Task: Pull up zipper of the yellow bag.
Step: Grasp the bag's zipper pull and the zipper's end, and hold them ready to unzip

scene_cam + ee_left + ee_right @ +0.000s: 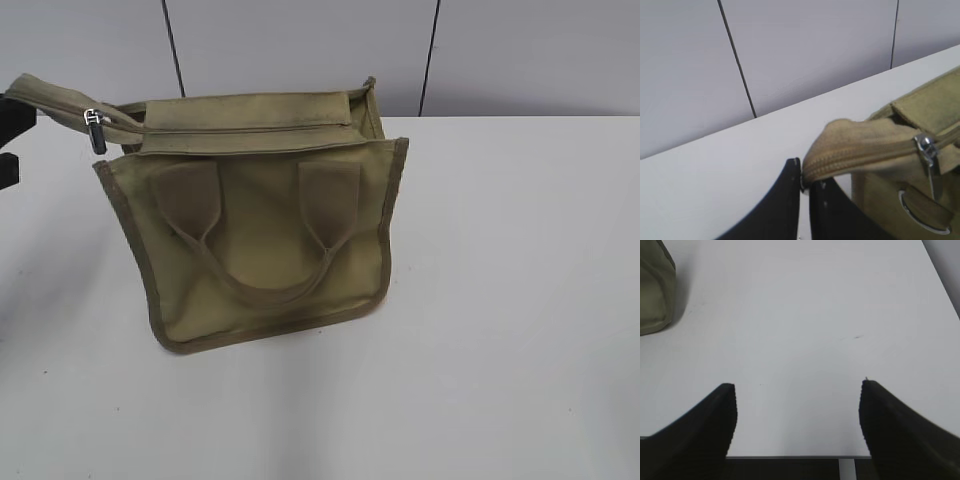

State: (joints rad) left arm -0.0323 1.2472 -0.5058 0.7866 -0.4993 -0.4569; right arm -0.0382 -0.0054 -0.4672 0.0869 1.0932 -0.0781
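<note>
White desk [520, 300] is carrying the yellow bag [270, 250] at left-centre; left end effector [805, 182] is pinching the zipper [865, 150] tail; right end effector [797, 390] is hanging wide open, empty; the pull [96, 130] is sitting at the tail end, closure unconfirmed.

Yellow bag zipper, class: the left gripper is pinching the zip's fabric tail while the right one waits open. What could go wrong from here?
1. The left gripper holds only the tip of the zipper tail; it may slip out under pull.
2. The silver pull hangs loose and small, so the open right gripper, far off over bare table, might miss it.
3. The yellow bag stands upright but could topple under pull.
</note>
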